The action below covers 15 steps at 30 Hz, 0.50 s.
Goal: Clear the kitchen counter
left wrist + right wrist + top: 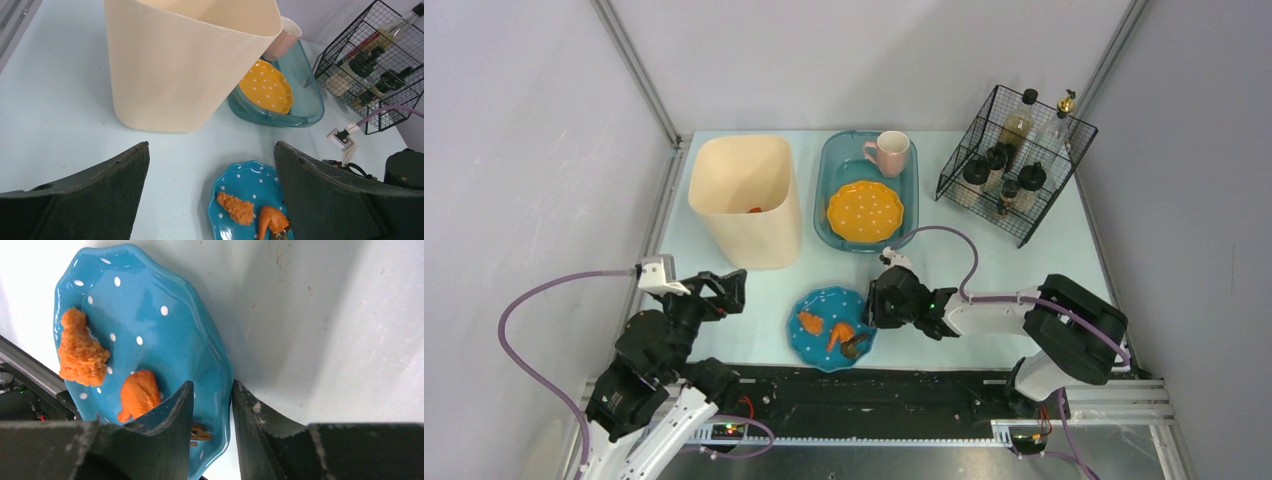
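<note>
On counter (pixel 769 290): bin (pixel 734 235) left of basin (pixel 824 180) (rack (pixel 1014 165) right), food plate (pixel 824 300) nearest.

1 blue plate (pixel 829 302); 1 orange plate (pixel 865 211); 1 mug (pixel 890 153); 1 bin (pixel 744 235); 1 basin (pixel 824 170).

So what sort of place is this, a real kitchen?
Probably a mock kitchen inside a robot test cell, not a real one: bare grey walls box in a pale blue tabletop, an orange plate lies in a teal basin, and bottles stand in a black wire rack.

Cream bin (pixel 744 200) stands just beside teal basin (pixel 842 165).
</note>
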Each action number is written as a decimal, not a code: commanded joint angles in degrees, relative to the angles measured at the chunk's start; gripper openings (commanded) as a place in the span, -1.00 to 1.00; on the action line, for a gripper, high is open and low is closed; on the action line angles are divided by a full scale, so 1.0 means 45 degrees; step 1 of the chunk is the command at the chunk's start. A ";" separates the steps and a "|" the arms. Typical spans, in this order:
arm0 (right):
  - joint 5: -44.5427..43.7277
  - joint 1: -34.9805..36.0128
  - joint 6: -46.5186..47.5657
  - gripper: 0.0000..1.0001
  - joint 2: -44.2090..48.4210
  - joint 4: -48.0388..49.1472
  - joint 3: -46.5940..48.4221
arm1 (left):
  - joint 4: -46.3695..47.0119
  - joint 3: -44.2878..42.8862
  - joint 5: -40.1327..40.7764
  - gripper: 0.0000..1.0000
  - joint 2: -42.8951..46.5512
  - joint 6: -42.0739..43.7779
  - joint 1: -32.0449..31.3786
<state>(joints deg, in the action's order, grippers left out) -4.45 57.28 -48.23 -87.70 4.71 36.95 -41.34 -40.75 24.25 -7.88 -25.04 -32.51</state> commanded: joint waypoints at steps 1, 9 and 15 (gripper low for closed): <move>0.0059 0.0064 0.0025 -0.25 -0.0738 0.0198 0.0161 | 0.0079 0.0035 -0.0124 0.97 -0.0222 -0.0136 -0.0102; -0.0117 0.0102 0.0019 -0.56 -0.1299 0.0145 0.0150 | 0.0083 0.0033 -0.0144 0.97 -0.0208 -0.0129 -0.0090; -0.0224 0.0120 0.0053 -1.00 -0.1287 0.0160 0.0154 | 0.0083 0.0048 -0.0138 0.97 -0.0200 -0.0122 -0.0098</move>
<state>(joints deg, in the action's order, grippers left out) -4.34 57.28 -48.45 -91.24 9.15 38.06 -41.34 -40.75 23.79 -7.99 -25.04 -32.51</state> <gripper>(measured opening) 0.055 0.985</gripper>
